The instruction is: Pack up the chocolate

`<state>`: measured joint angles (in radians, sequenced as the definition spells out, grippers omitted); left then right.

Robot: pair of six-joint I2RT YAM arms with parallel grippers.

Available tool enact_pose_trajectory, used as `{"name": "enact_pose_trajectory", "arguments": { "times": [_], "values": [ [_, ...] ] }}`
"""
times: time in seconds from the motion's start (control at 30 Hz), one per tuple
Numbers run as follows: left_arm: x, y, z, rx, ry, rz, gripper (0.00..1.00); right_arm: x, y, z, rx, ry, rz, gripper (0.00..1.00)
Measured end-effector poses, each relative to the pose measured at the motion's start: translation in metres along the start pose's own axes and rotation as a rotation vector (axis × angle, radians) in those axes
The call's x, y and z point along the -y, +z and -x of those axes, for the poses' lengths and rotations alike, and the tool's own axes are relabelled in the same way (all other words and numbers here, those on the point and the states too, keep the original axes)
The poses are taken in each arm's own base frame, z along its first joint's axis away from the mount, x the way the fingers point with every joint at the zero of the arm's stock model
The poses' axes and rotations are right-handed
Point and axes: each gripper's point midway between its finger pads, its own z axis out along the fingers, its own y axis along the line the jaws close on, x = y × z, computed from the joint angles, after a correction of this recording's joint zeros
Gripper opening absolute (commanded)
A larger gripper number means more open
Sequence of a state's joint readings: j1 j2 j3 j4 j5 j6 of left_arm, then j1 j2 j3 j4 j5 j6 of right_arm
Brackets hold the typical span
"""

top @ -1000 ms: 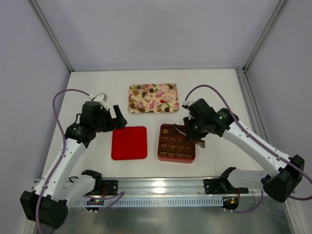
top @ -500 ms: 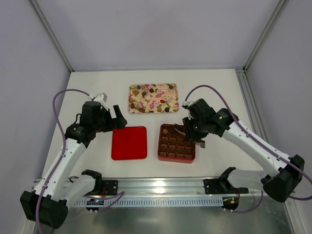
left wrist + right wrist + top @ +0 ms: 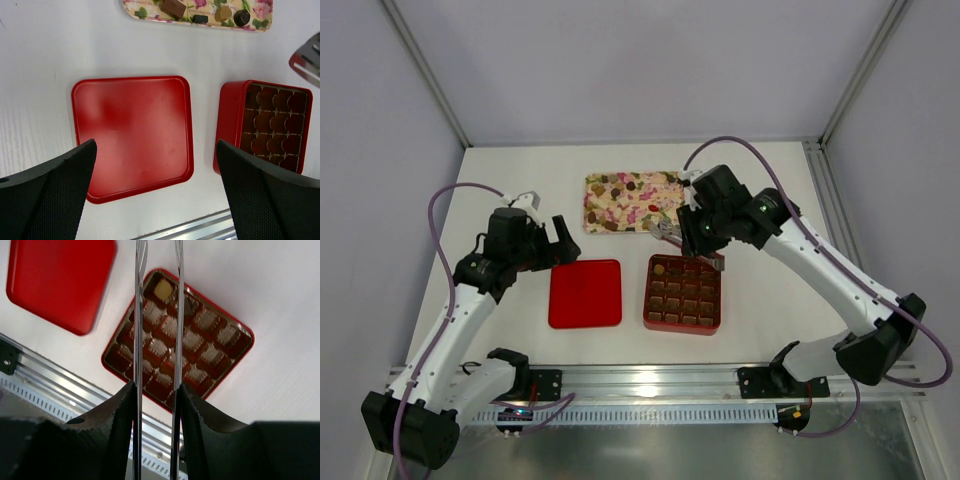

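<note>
Several pieces of chocolate (image 3: 620,190) lie on the floral tray (image 3: 665,178) at the back. In the red box (image 3: 682,322), one cream chocolate (image 3: 163,290) sits in a corner cell of the brown grid (image 3: 200,347). My right gripper (image 3: 156,390) is shut on metal tongs (image 3: 177,315). Their blades stand a little apart with nothing between them, and their tips (image 3: 658,228) hang between the tray and the box. My left gripper (image 3: 156,145) hangs open above the red lid (image 3: 132,130), holding nothing.
The red lid (image 3: 585,293) lies flat to the left of the box. An aluminium rail (image 3: 650,385) runs along the near table edge by the arm bases. White walls and frame posts close in the back and sides.
My right arm has lifted and swung back-left, from over the box's upper right corner toward the floral tray, and the tong blades have spread slightly. The left arm has not moved.
</note>
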<state>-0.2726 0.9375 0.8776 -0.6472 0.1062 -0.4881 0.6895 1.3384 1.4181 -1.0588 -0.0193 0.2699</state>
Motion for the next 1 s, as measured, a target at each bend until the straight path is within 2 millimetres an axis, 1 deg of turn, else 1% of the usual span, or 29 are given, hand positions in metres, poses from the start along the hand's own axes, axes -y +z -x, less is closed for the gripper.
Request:
{"name": "enact_pose_trajectory", "arguments": {
  "times": [0.07,0.13,0.2,0.23,0.37,0.43,0.53,0.63,1.0],
  "values": [
    [0.000,0.000,0.000,-0.001,0.000,0.000,1.00,-0.005,0.006,0.024,0.026,-0.008,0.005,0.41],
    [0.000,0.000,0.000,-0.001,0.000,0.000,1.00,-0.008,0.019,0.046,0.035,-0.019,0.004,0.43],
    [0.000,0.000,0.000,-0.001,0.000,0.000,1.00,-0.010,0.034,0.067,0.039,-0.023,-0.001,0.45],
    [0.000,0.000,0.000,-0.001,0.000,0.001,1.00,-0.009,0.042,0.075,0.029,-0.025,-0.007,0.48],
    [0.000,0.000,0.000,-0.002,0.000,0.000,1.00,-0.009,0.082,0.117,0.033,-0.035,-0.022,0.49],
    [0.000,0.000,0.000,-0.002,0.000,0.000,1.00,-0.010,0.096,0.133,0.043,-0.040,-0.026,0.49],
    [0.000,0.001,0.000,-0.003,0.000,0.001,1.00,-0.009,0.116,0.150,0.048,-0.044,-0.042,0.49],
    [0.000,0.001,0.000,-0.003,0.000,0.001,1.00,-0.008,0.131,0.157,0.045,-0.046,-0.053,0.49],
    [0.000,0.001,-0.001,-0.003,0.000,0.001,1.00,0.000,0.159,0.148,-0.005,-0.048,-0.087,0.49]
  ]
}}
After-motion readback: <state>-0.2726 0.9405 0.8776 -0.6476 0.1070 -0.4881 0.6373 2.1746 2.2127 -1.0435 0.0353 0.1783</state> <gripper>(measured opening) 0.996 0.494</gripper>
